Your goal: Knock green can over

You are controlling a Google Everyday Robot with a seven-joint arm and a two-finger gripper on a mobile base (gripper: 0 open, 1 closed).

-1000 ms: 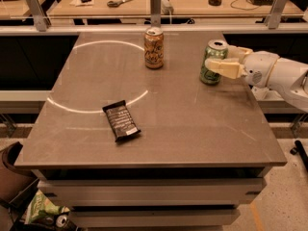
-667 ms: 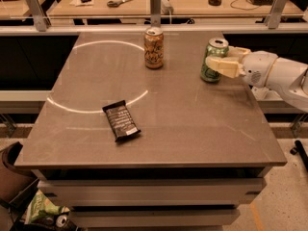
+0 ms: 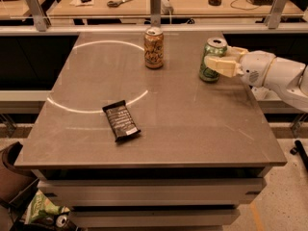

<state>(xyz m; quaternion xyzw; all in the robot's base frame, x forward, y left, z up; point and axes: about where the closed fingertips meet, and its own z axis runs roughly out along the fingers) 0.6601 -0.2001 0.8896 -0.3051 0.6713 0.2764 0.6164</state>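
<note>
The pale green can (image 3: 214, 47) stands upright near the table's far right edge. My gripper (image 3: 219, 57) reaches in from the right at the can. Its cream fingers (image 3: 222, 65) are closed around the can: one lies across the can's front and the other shows behind its right side. The gripper is touching the can. The white arm (image 3: 274, 73) extends off to the right.
An orange-tan can (image 3: 154, 47) stands upright at the back middle of the grey table (image 3: 192, 129). A black snack bar (image 3: 121, 121) lies front left of centre. A wooden bench with rail posts runs behind. A bag lies on the floor at the lower left (image 3: 43, 211).
The gripper has closed on the green can, which remains upright in the same spot.
</note>
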